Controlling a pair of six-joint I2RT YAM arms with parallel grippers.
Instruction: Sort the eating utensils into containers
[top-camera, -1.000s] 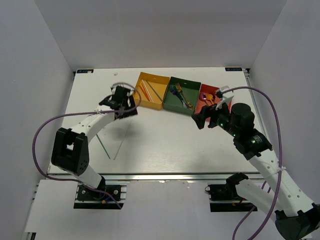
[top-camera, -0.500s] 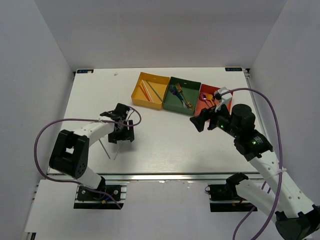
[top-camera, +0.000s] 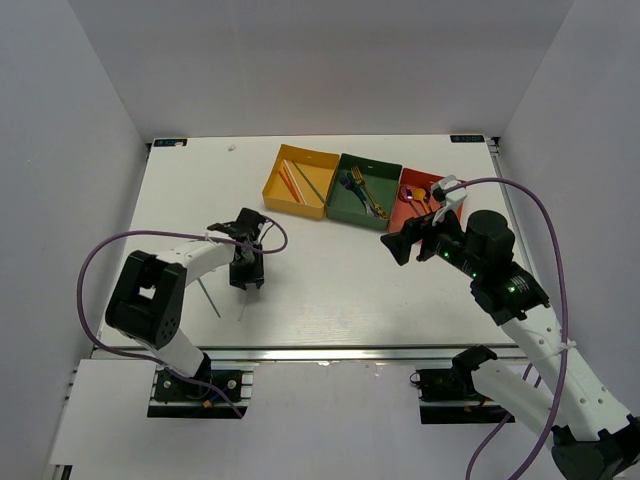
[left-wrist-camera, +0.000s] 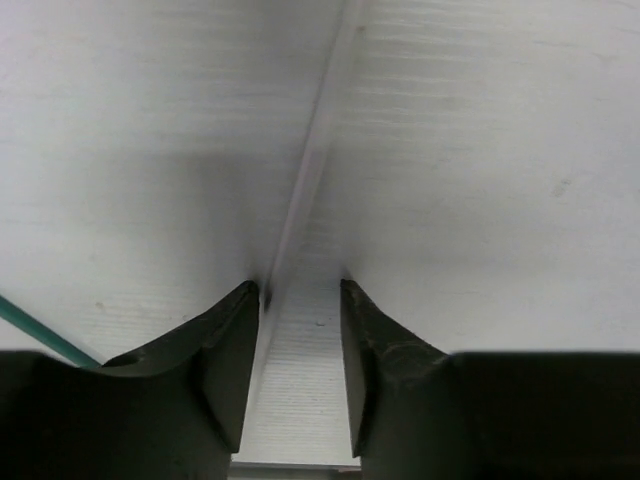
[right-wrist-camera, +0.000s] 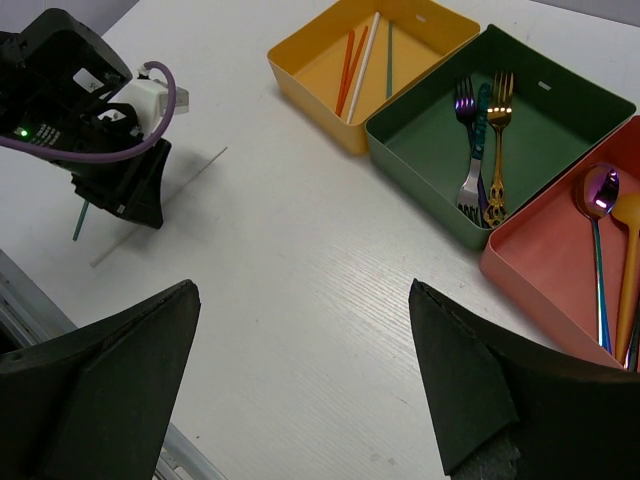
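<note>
My left gripper (top-camera: 248, 283) is down at the table with its jaws astride a pale chopstick (left-wrist-camera: 315, 150). The stick lies against the left finger (left-wrist-camera: 235, 340); a gap remains on the other side, so the jaws are narrowed but open. A green chopstick (left-wrist-camera: 30, 325) lies just to the left on the table (top-camera: 210, 300). My right gripper (right-wrist-camera: 302, 290) hovers wide open and empty over the table's middle. The yellow tray (right-wrist-camera: 310, 85) holds chopsticks, the dark green tray (right-wrist-camera: 420, 180) forks, and the red-orange tray (right-wrist-camera: 520, 285) spoons.
The three trays stand in a row at the table's far side, from the middle to the right (top-camera: 298, 180). The left arm's purple cable (top-camera: 100, 255) loops over the table's left part. The table's front edge (top-camera: 300, 350) runs just beyond the arm bases.
My left gripper has come from beside the yellow tray toward the near side, down onto the loose chopsticks, and its jaws have narrowed around the pale one. The right arm has hardly moved.
</note>
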